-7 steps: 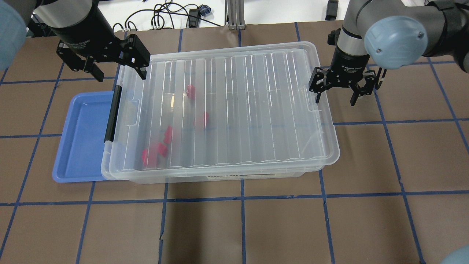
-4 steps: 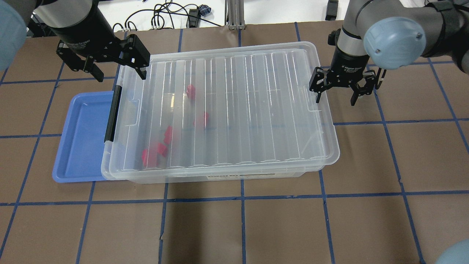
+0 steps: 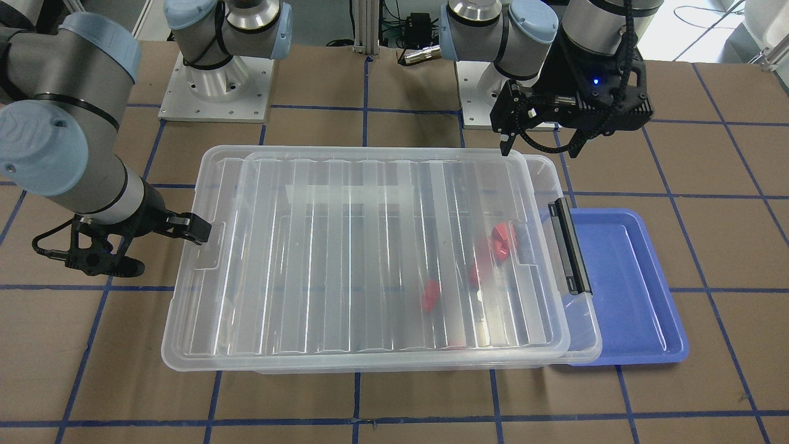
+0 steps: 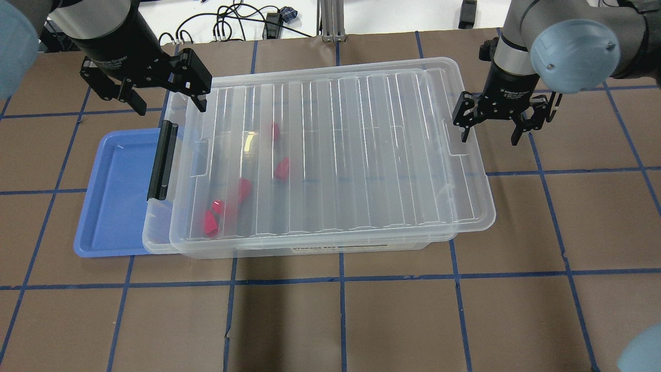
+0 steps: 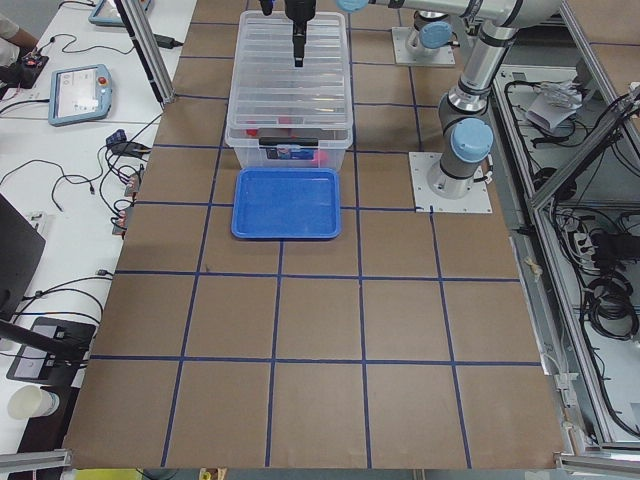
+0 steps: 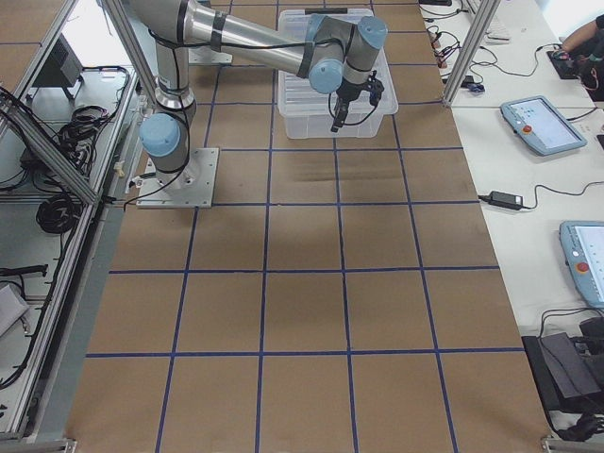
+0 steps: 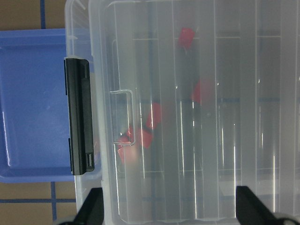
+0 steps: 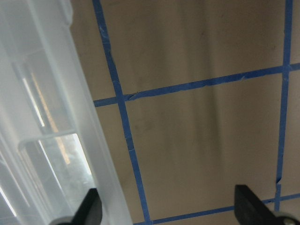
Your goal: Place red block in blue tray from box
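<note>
The clear box (image 4: 155, 235) stands mid-table with its ribbed lid (image 4: 335, 150) lying on top, shifted toward the right arm's side so a strip of the box's left end is uncovered. Several red blocks (image 4: 209, 222) show blurred through the lid, also in the front view (image 3: 500, 237) and the left wrist view (image 7: 187, 36). The blue tray (image 4: 113, 191) lies against the box's left end, partly under it. My left gripper (image 4: 170, 106) is open and empty above the box's far left corner. My right gripper (image 4: 489, 135) is open, one finger at the lid's right-end tab.
A black latch bar (image 4: 161, 160) sits on the box's left end above the tray's edge. Brown table (image 4: 341, 320) with blue tape grid lines surrounds the box. Cables (image 4: 232, 20) lie beyond the far edge.
The lid has slid toward the right arm's side together with my right gripper, which moved the same way. The latch bar has not moved. My left gripper has not moved.
</note>
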